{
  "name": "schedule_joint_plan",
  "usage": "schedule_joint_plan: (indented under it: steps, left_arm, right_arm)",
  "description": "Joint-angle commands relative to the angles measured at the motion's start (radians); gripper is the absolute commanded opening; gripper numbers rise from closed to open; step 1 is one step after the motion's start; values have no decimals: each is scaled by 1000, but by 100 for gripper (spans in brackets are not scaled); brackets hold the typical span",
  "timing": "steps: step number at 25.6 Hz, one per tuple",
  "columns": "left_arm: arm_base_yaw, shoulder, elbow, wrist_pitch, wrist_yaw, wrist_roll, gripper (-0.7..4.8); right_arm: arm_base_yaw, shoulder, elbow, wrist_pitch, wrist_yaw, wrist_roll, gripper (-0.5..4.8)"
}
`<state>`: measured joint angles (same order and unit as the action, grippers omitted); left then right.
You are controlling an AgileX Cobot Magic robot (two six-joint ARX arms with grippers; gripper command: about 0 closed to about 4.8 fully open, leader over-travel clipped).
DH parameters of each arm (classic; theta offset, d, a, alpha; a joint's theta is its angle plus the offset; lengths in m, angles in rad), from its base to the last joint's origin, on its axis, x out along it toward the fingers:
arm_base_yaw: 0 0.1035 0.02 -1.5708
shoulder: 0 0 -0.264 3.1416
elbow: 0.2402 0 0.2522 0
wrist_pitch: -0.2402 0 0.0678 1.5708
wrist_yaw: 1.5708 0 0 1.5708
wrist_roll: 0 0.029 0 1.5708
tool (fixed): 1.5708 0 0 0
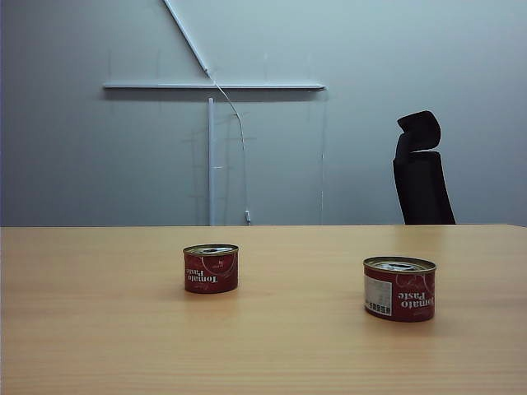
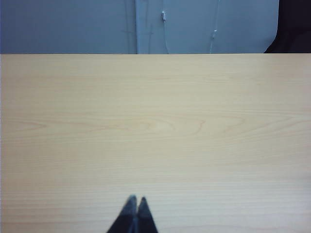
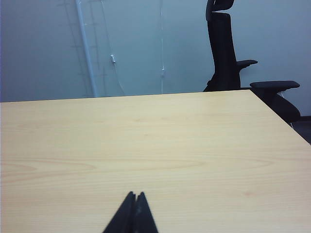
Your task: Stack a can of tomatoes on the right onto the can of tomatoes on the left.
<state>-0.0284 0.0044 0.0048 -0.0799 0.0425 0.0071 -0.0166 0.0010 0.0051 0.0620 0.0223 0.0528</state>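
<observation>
Both cans out of my wrist views. Left fingers (image 2: 135, 200) clenched, right fingers (image 3: 135, 195) clenched, empty, over woodgrain bench (image 2: 155, 126). Exterior: left can (image 1: 211, 268), right can (image 1: 399, 288), short red cylinders.

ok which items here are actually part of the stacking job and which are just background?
In the job:
- right tomato can, to be lifted
- left tomato can, the base
- right gripper, shut, low over bare table, no can in its view
- left gripper, shut, likewise parked

Just there:
- table
- black office chair behind the table
- wall rails and cable
</observation>
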Motion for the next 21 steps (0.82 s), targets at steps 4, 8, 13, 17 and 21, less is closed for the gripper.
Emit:
schedule_joint_plan:
  steps: [4,8,13,17,21]
  left_arm:
    - [-2,2,4,6,3,0,-4]
    - [-2,2,4,6,3,0,-4]
    - [-8,2,4,6,3,0,-4]
    - [-80,3,4,6,2,0,-4]
    - [-271,37,4,7,3,0,-4]
  right_arm:
    - [0,-2,-4,17,1,3,-1]
    - [0,-2,-4,17,1,3,-1]
    - [0,-2,-4,17,-1,4,-1]
    - [0,-2,-4,17,-50,82,-1]
    - [1,-2,-4,15,-144,252,-1]
